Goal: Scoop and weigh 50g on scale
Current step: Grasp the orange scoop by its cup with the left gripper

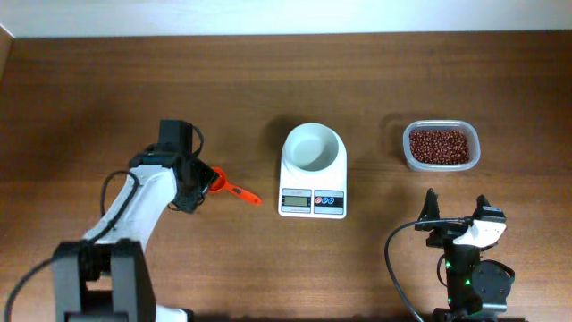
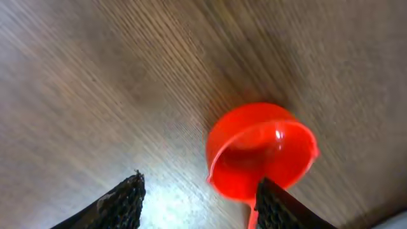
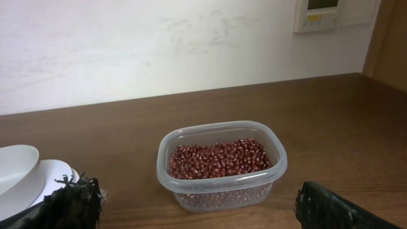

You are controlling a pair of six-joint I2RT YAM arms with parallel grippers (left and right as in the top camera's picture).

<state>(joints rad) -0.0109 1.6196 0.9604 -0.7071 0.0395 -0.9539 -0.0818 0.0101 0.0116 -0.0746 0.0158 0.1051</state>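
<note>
The white scale (image 1: 313, 202) stands mid-table with an empty white bowl (image 1: 313, 146) on top. The dark red beans (image 1: 439, 146) fill a clear tub (image 3: 219, 191) to its right. A red scoop (image 1: 217, 182) lies left of the scale, its handle pointing toward the scale. My left gripper (image 1: 201, 186) hangs over the scoop's cup. In the left wrist view the scoop (image 2: 262, 152) sits by the right finger (image 2: 280, 207), with bare wood between the jaws; the gripper (image 2: 200, 191) is open. My right gripper (image 3: 196, 194) is open and empty, facing the beans (image 3: 219, 158) from the near side.
A pale wall borders the table's far edge (image 1: 286, 36). The right arm's base (image 1: 469, 277) sits at the near right, with a black cable looping beside it. The scale's bowl (image 3: 16, 168) shows at the left edge of the right wrist view.
</note>
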